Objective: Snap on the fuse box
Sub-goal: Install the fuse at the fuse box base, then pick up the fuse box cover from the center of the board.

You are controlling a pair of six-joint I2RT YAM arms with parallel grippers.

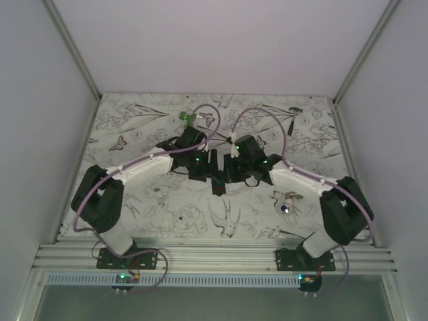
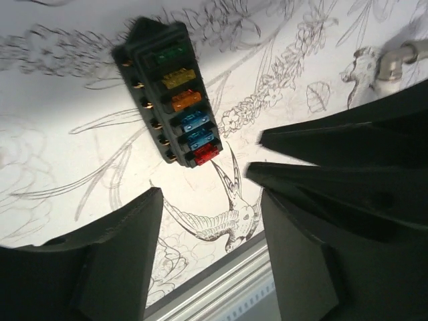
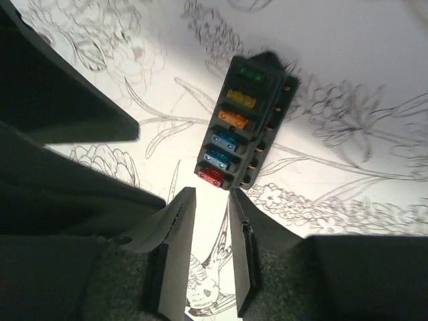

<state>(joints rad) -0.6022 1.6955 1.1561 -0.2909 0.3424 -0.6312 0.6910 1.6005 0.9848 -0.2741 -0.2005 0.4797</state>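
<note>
Watching the fuse box (coloured fuses up) flat on the tabletop, toward 12 o'clock of both: our left end effector gapes wide, right end effector narrow, neither touching it.

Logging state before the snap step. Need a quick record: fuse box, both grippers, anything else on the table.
fuse box: flat on the table, no lid seen on it; six fuses showing: green, yellow, orange, blue, blue, red
left gripper: open wide, empty, short of the box's red end
right gripper: narrow gap, empty, tips near the red end, not touching
table: flower-print surface
other: white-silver part with a blue dot, right of the box, untouched
</note>
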